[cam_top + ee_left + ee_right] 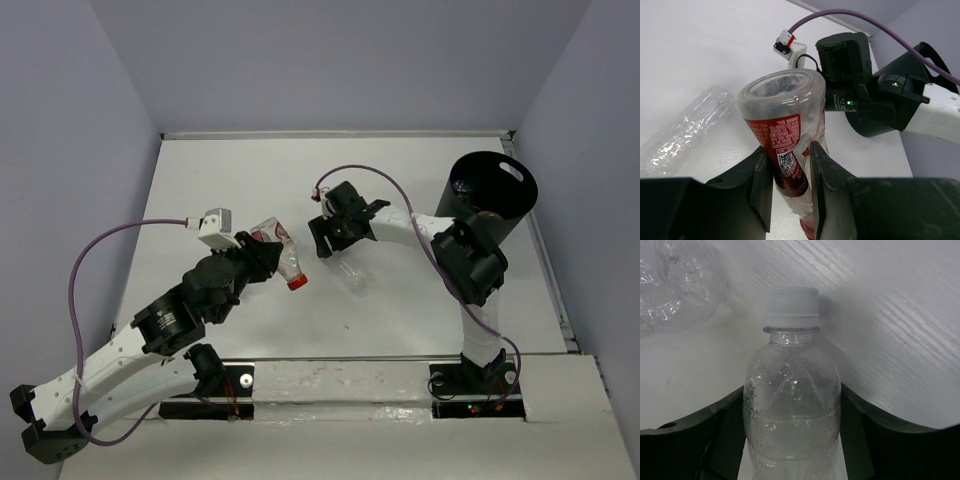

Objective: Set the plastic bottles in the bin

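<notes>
My left gripper (272, 258) is shut on a red-capped bottle (285, 262) with a red label and holds it tilted, cap down; it also shows in the left wrist view (785, 125) between the fingers (760, 180). My right gripper (330, 245) is closing on a clear bottle (791, 405) with a white cap (791, 302); its fingers (725, 430) are at both sides. That bottle shows beside the gripper in the top view. Another clear bottle (352, 272) lies on the table beside it, and shows crumpled in both wrist views (685, 130) (675, 285). The black bin (490, 195) stands at the far right.
The white table (250, 180) has raised walls at the back and sides. The right arm's elbow (470, 260) sits in front of the bin. Some items show inside the bin's mouth. A purple cable (100, 250) loops off the left arm.
</notes>
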You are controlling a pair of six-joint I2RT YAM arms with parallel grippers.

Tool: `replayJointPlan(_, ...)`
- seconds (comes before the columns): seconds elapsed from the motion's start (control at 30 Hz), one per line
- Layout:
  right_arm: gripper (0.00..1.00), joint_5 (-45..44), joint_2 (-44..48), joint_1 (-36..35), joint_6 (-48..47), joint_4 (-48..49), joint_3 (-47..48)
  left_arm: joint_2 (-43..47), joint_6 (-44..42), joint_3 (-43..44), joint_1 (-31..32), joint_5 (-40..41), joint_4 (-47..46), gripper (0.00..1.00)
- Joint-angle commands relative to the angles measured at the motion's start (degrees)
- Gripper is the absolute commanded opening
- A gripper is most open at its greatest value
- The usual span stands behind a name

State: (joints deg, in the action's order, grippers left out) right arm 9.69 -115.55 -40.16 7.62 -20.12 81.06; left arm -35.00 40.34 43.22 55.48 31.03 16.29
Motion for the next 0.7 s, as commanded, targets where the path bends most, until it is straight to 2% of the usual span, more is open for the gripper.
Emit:
replayJointPlan(0.0,0.56,-3.7,5.0,-0.4,0.6,0.6,0.2,0.6,-4.0,1.3,0.2,-1.8,-5.7,0.15)
replayJointPlan(0.1,0.4,-7.9,12.1,-0.4,1.6,0.4,-2.0,0.6,-5.3,0.7,0.2,-3.4,-9.0,0.15)
replayJointPlan(0.2,0.38,-12.0,19.2,-0.4,0.9,-0.3,-2.0,0.0,-5.8,0.4,0.2,-5.3,-11.0,0.15)
replayJointPlan(0.3,0.31,-17.2,29.7,2.8,0.2,-1.1,0.0,-1.6,-6.6,0.3,0.2,-7.5,-13.7,0.15)
replayJointPlan(0.33,0.3,-18.3,34.6,6.2,0.1,-1.1,0.7,-2.2,-6.8,0.2,0.2,-8.1,-15.1,0.15)
replayJointPlan(0.43,0.29,-21.3,40.9,13.1,0.0,0.8,2.6,-4.1,-6.9,-0.3,0.2,-10.5,-18.7,0.15)
replayJointPlan(0.47,0.3,-22.6,44.2,18.2,0.1,4.1,2.4,-4.8,-6.8,-0.9,0.1,-11.3,-19.8,0.15)
replayJointPlan(0.67,0.3,-30.1,49.2,32.0,-0.3,15.4,-1.1,-8.1,-5.7,-2.4,0.2,-16.1,-27.4,0.15)
